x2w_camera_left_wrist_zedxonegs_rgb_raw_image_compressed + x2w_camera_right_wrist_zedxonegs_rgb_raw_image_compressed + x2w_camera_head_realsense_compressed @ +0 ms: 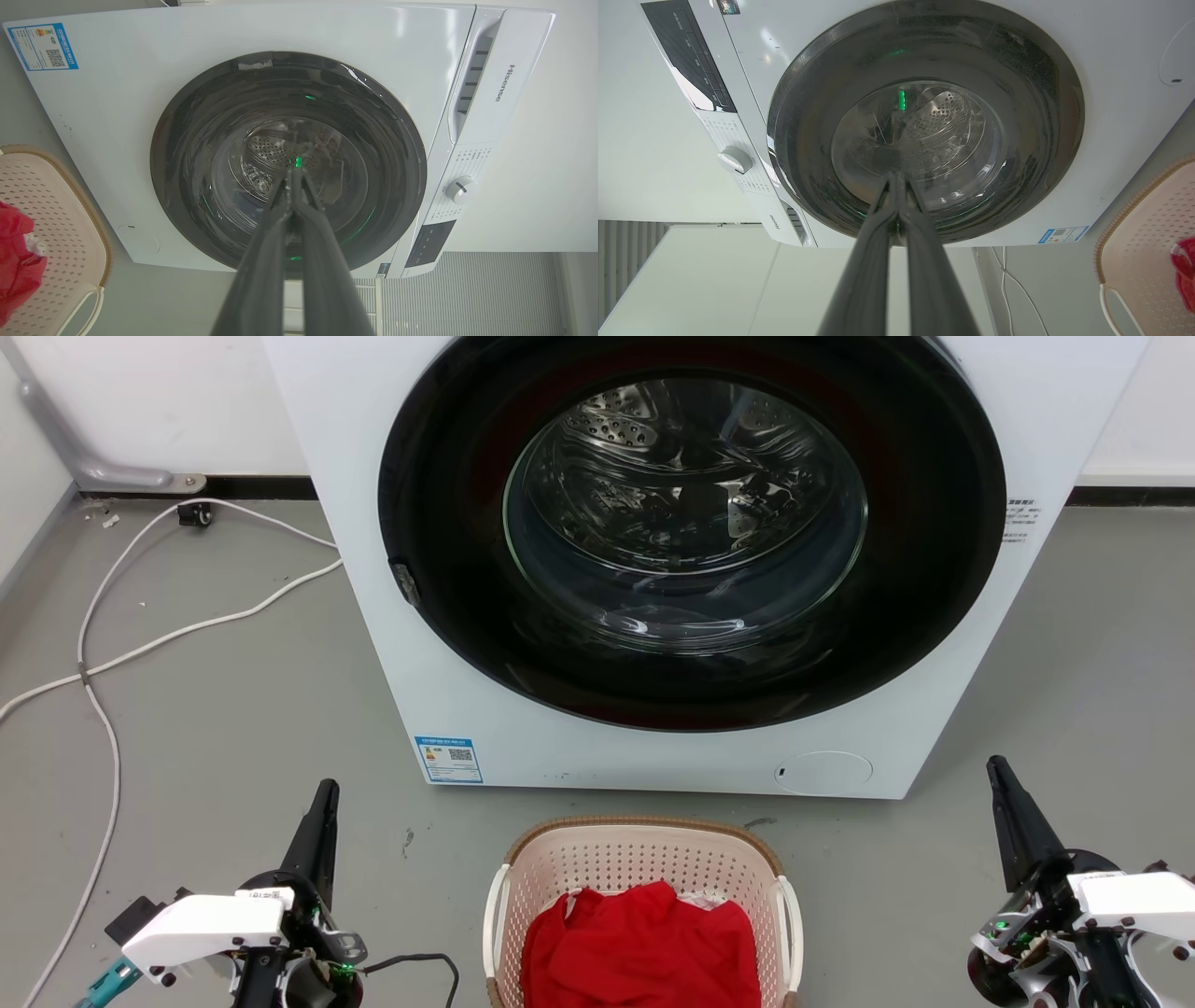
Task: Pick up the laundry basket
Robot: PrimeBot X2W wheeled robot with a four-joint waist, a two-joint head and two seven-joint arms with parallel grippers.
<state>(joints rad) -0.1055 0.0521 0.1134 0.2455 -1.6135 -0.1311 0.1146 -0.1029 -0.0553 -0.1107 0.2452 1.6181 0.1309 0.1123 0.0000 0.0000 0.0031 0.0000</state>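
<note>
The laundry basket (635, 845) stands on the grey floor just in front of the washing machine, cream-pink and perforated, with a brown rim and white side handles. Red cloth (644, 943) lies inside it. My left gripper (326, 791) is shut, up in the air to the basket's left, fingers pointing toward the machine. On the basket's right my right gripper (996, 765) is shut too. Neither touches the basket. The left wrist view has the basket (70, 210) at its left edge and my left gripper (292, 175) closed. In the right wrist view the basket (1139, 242) sits lower right, my right gripper (896, 176) closed.
A white front-loading washing machine (467, 691) with its round dark door (691, 532) shut rises right behind the basket. White cables (140, 644) trail over the floor on the left. Open floor lies on both sides of the basket.
</note>
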